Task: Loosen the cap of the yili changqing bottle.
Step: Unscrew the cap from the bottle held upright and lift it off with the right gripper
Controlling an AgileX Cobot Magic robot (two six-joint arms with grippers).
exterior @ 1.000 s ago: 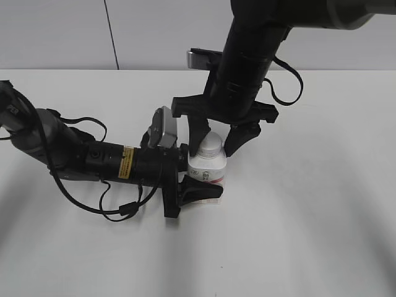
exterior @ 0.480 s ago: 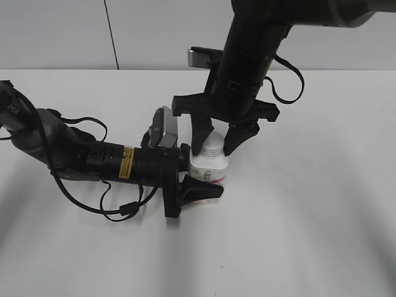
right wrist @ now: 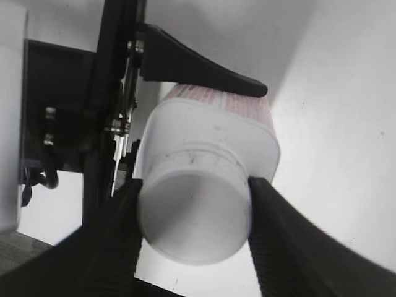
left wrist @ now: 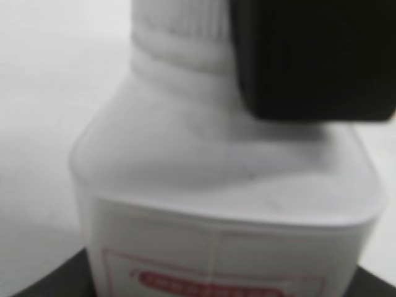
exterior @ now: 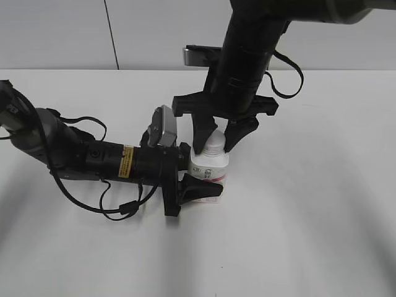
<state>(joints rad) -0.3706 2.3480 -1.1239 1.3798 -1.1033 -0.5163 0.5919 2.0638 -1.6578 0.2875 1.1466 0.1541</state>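
The yili changqing bottle (exterior: 209, 168), white with a pink-red label, stands upright on the white table. My left gripper (exterior: 199, 174) reaches in from the left and is shut on the bottle's body, with one finger (exterior: 202, 189) across the label side. The bottle (left wrist: 229, 204) fills the left wrist view. The white ribbed cap (exterior: 213, 143) sits on the neck. My right gripper (exterior: 215, 140) comes down from above and is shut on the cap (right wrist: 195, 213), its ribbed pads (right wrist: 114, 238) pressed against opposite sides.
The white tabletop (exterior: 309, 204) stretches all round, with a pale wall behind it. The left arm's cables (exterior: 117, 207) loop on the table at the left. The right arm (exterior: 247, 55) hangs over the bottle from the upper right.
The right gripper's fingers have closed in from either side until they touch the cap. The left gripper and the bottle have stayed put.
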